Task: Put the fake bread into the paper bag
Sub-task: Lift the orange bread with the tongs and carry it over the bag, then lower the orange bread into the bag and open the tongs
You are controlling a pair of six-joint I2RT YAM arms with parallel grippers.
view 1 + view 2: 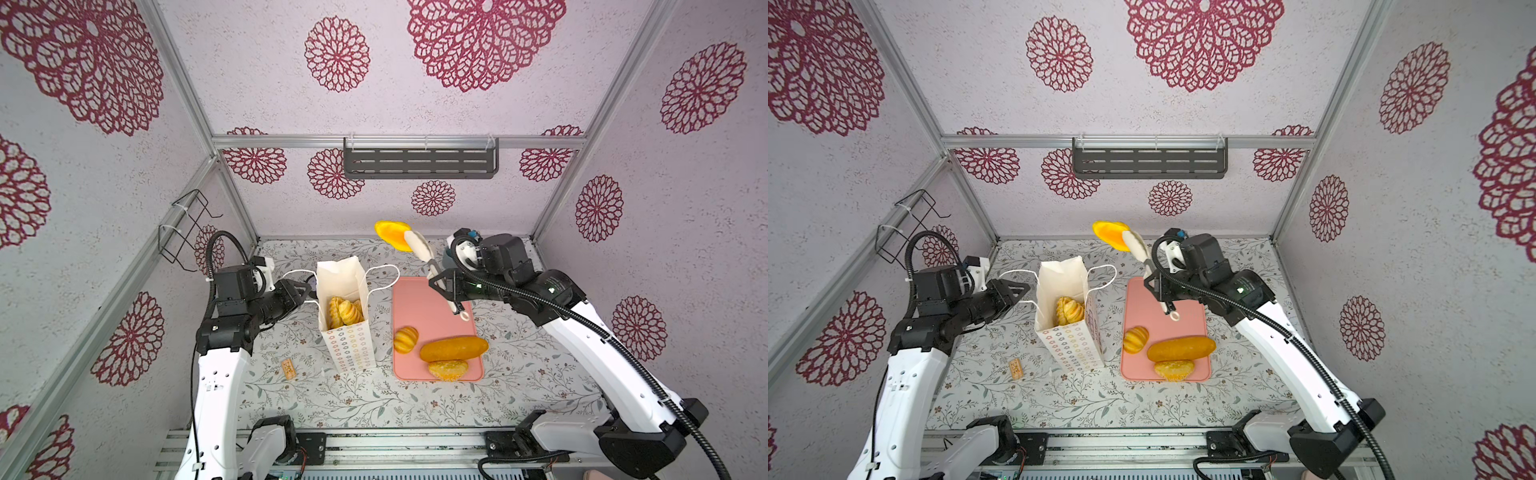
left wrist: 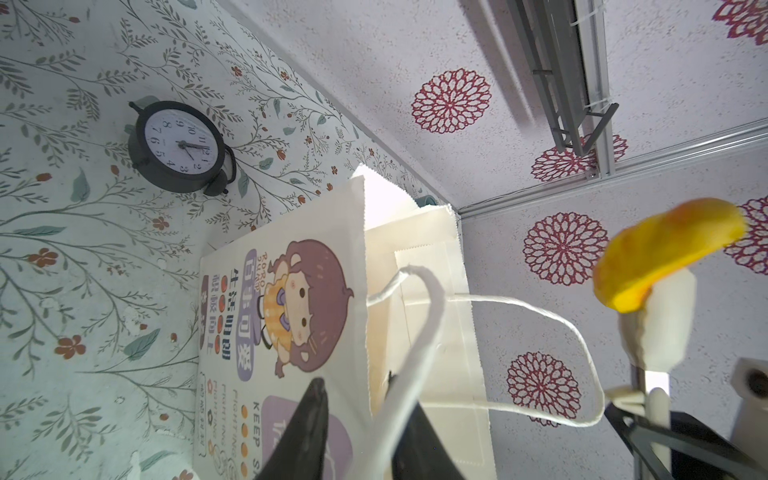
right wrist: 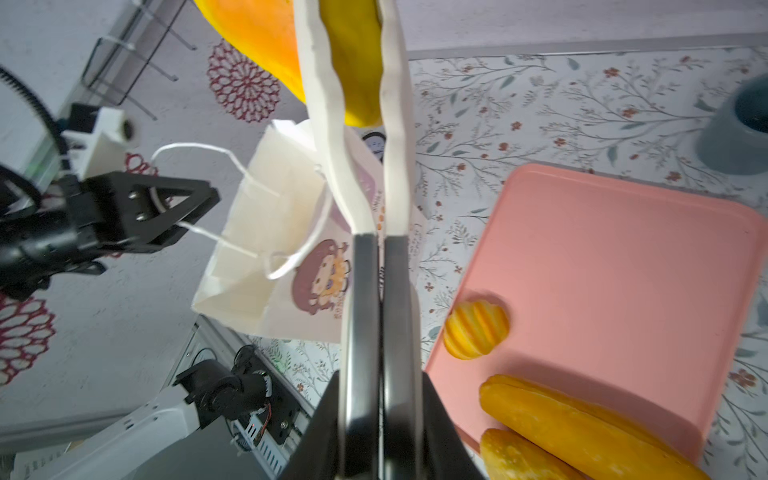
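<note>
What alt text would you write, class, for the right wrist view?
The right end effector grips white-tipped tongs that pinch a yellow-orange fake pastry. Behind them stands the paper bag, one cord handle passing through the left end effector; a ridged bun and long loaf lie on a pink tray.

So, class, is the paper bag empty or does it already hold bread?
Not empty. In both top views the paper bag stands open and ridged golden buns show inside it.

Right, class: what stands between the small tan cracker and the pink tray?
The paper bag stands between the cracker and the pink tray, as both top views show.
</note>
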